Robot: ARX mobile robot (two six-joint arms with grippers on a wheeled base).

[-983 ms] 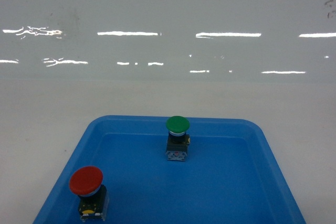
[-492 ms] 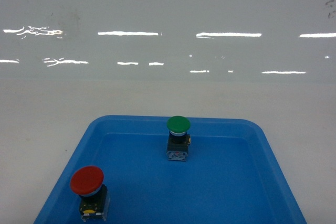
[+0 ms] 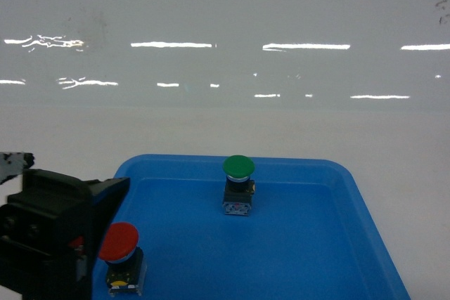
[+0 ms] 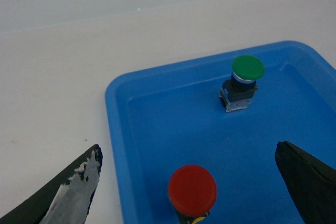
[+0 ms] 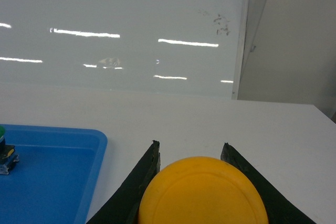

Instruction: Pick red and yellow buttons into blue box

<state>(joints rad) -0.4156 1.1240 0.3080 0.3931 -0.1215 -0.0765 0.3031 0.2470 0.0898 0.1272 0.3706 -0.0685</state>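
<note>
The red button (image 4: pixel 192 190) stands at the near left of the shallow tray (image 4: pixel 113 109), between our wide-open left gripper (image 4: pixel 189 182). Rigid, light, with a slick dome: we'd grip its switch block. Our right gripper (image 5: pixel 190 153) clasps the yellow button (image 5: pixel 203 195).

A lab-like test room: bare white table (image 3: pixel 394 152), glossy white wall panel (image 3: pixel 225 26) mirroring strip lights.
</note>
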